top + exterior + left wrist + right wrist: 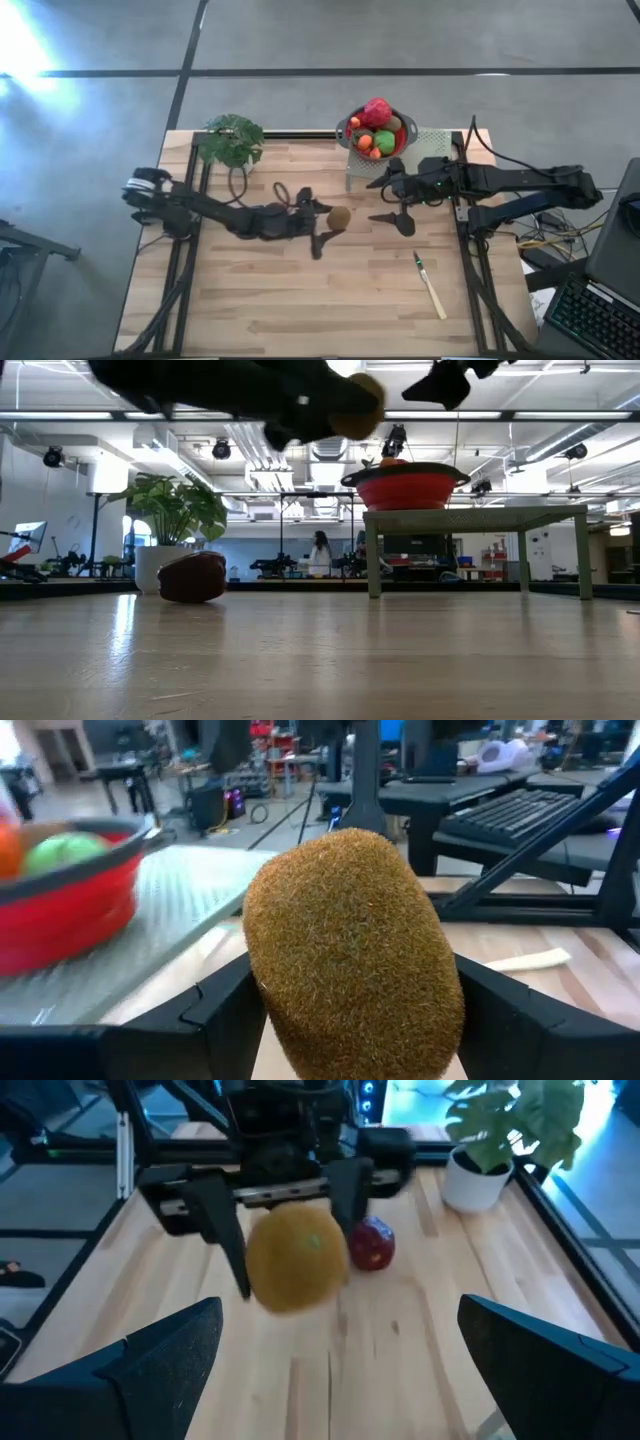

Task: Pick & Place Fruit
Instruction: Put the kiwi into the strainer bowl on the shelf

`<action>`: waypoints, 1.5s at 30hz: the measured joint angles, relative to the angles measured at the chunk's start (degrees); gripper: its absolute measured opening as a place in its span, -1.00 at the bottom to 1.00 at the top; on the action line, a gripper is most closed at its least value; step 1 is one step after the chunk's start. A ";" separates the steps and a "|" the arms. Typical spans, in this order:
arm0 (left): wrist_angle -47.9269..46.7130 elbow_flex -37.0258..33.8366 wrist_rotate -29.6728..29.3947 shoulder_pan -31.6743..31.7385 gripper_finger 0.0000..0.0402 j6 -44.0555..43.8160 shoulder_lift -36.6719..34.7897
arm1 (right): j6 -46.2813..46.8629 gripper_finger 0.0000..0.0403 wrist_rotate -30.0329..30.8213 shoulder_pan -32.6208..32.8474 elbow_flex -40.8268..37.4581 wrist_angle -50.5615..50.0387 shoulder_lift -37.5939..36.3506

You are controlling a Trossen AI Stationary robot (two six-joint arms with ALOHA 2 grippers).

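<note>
My left gripper (335, 222) is at the table's middle, shut on a fuzzy brown kiwi-like fruit (339, 217), which fills the left wrist view (350, 960). Just right of it, my right gripper (381, 200) hangs open with nothing between its fingers and faces the kiwi (295, 1265). A dark red fruit (372, 1245) (192, 577) rests on the tabletop behind my left arm. More fruits, red, orange and green, lie piled in a red bowl (346, 127) that stands on a white mesh rack (432, 143) at the far edge. My left gripper pinches the kiwi's two opposite sides (262, 982) between its two fingers (215, 1010). The fingers lie level and come from the table's left. The kiwi is lifted well clear of the tabletop (358, 405) and sticks out past the fingertips.
A leafy potted plant (232, 140) stands at the far left corner. A pale-handled paintbrush (430, 285) lies near the right front. The rack's legs (373, 560) stand on the table's far side. Bare wood spans the near half of the table.
</note>
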 joint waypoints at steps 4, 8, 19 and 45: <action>-0.55 6.18 2.43 1.31 0.33 3.85 4.64 | -0.62 0.99 -0.35 0.28 0.00 0.22 1.35; -2.87 11.46 2.68 1.79 0.33 7.64 7.66 | -0.64 0.99 -0.57 0.34 0.00 -0.02 1.56; -6.58 19.29 -1.59 3.30 0.33 11.69 10.86 | -1.23 0.99 -1.11 0.63 0.00 -1.07 1.36; -6.56 19.49 -1.64 4.73 0.33 10.67 10.53 | -1.79 0.56 2.52 0.56 0.00 -0.64 1.36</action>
